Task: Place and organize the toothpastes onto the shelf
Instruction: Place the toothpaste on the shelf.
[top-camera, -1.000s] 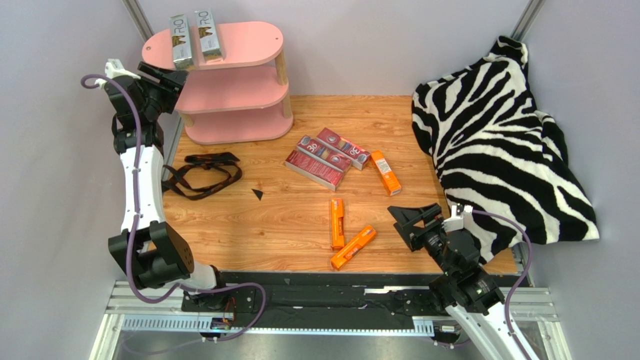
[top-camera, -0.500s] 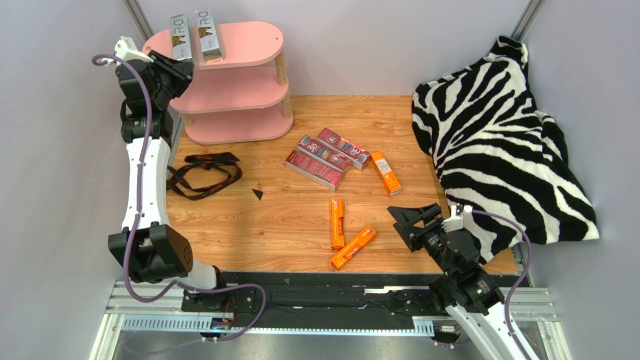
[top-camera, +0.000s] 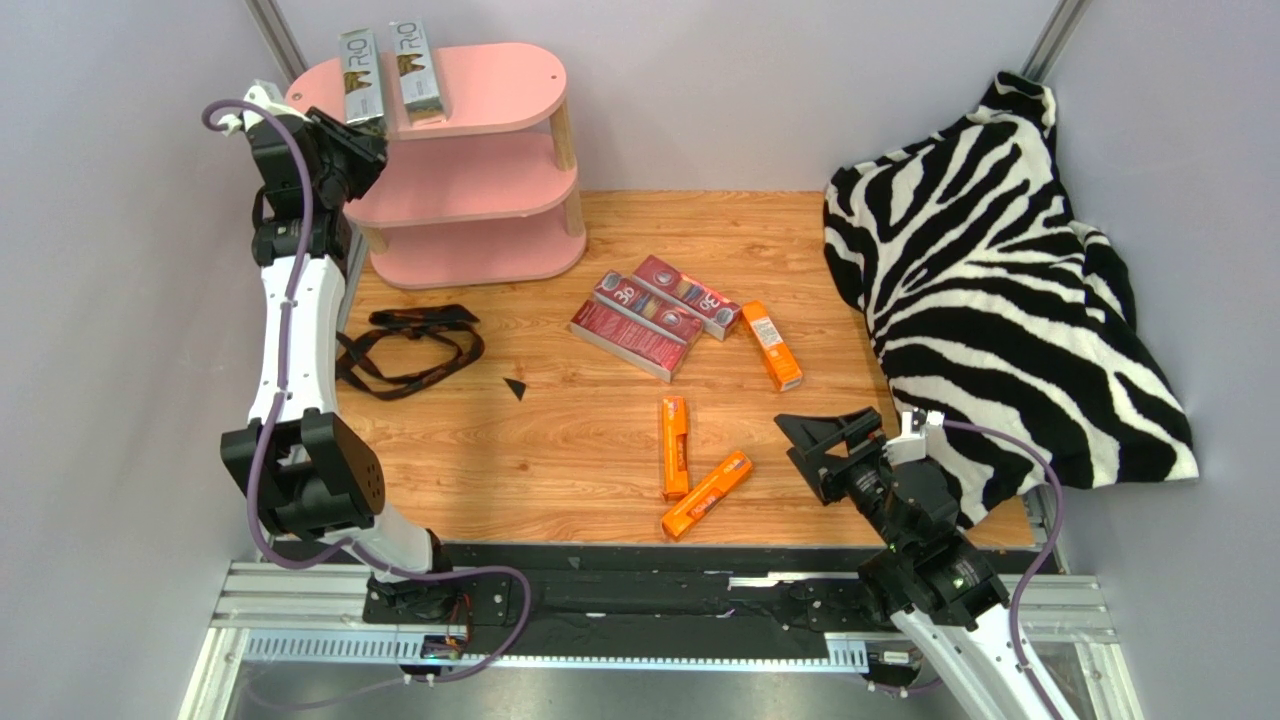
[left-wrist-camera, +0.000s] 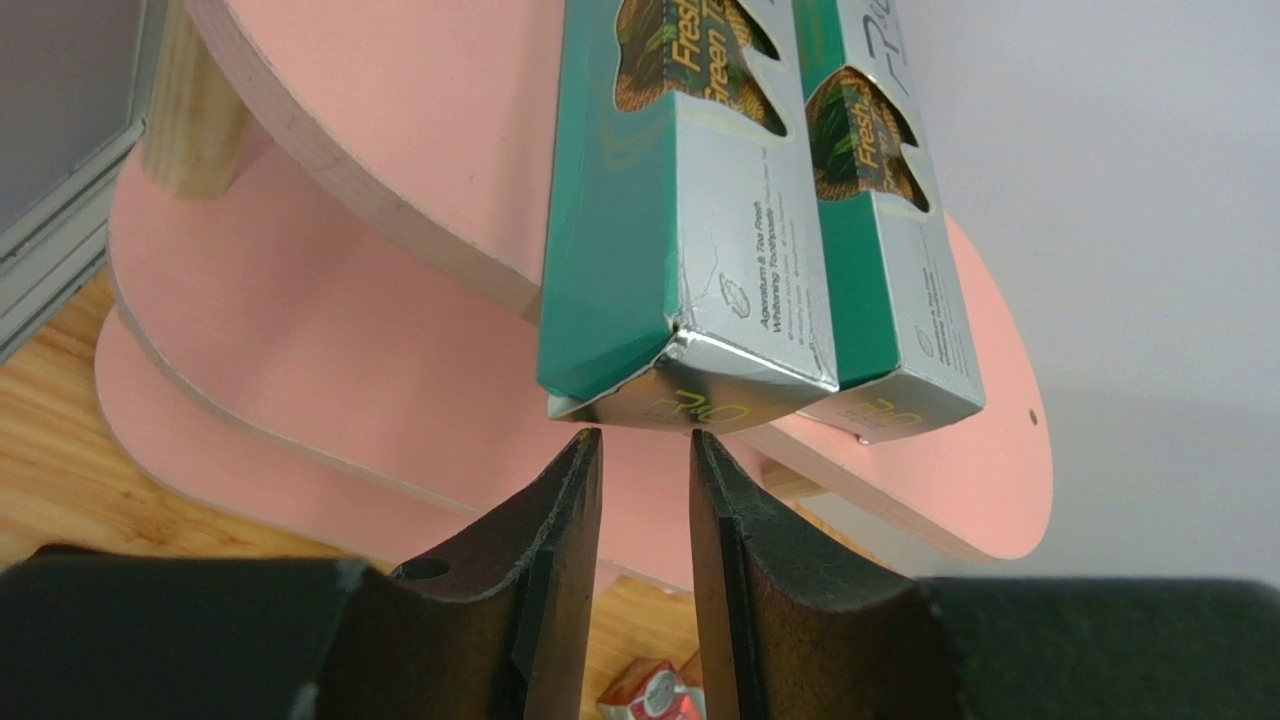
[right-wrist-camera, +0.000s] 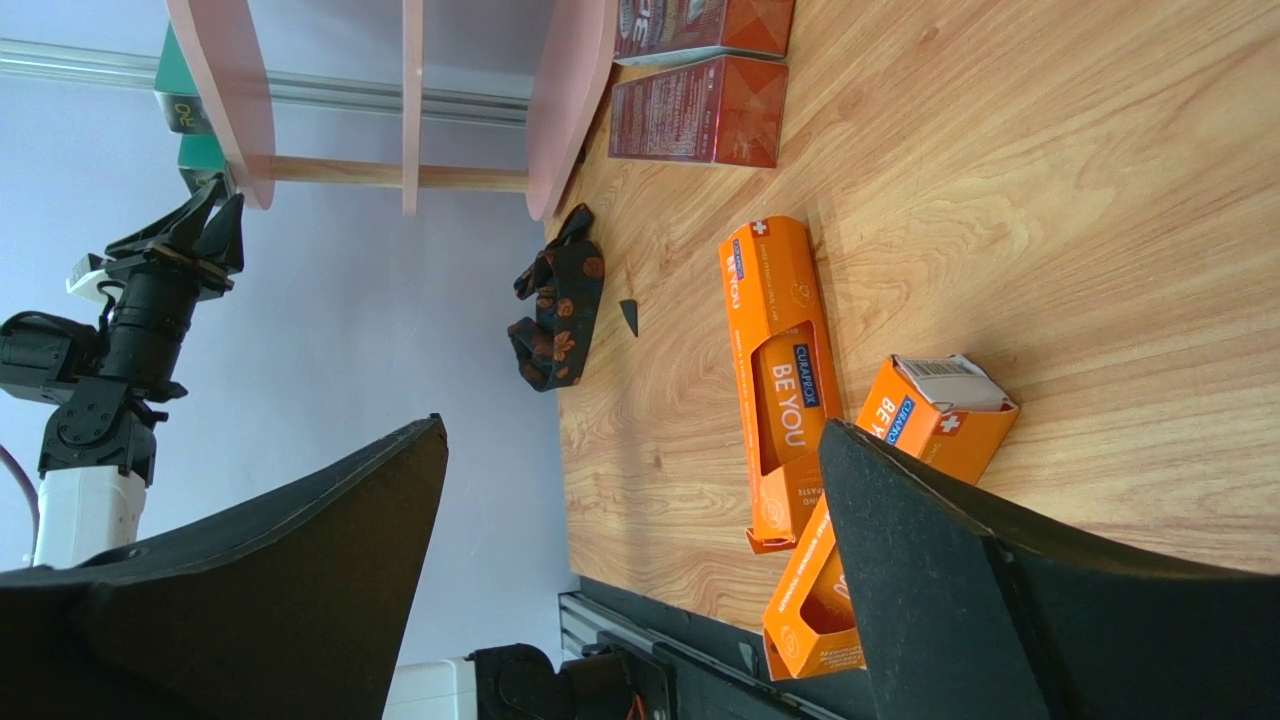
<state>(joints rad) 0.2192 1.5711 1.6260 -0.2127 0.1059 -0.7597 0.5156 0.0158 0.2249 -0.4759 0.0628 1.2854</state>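
We see the left claw raised at the left end of the shelf's top board, its fingers about a quarter open with a clear gap between them and nothing in it. Two silver cartons lie side by side on that top board, the left one's near end overhanging its edge. The wrist view shows the left one's dented end just above the fingertips, and we cannot tell whether it touches them. The two lower boards hold no cartons that we can see. The other six cartons lie on the table. Three red cartons sit packed side by side near the middle, angled, with one orange carton just to their right. Two more orange cartons lie closer to the arms, one roughly upright in the top view and one slanted, their near ends close together. The right claw hangs low to the right of that pair, spread wide and holding nothing, near the edge of the zebra cloth that is heaped at the right side. A black strap lies in front of the shelf, beside the left arm, with a small dark scrap just to its right.
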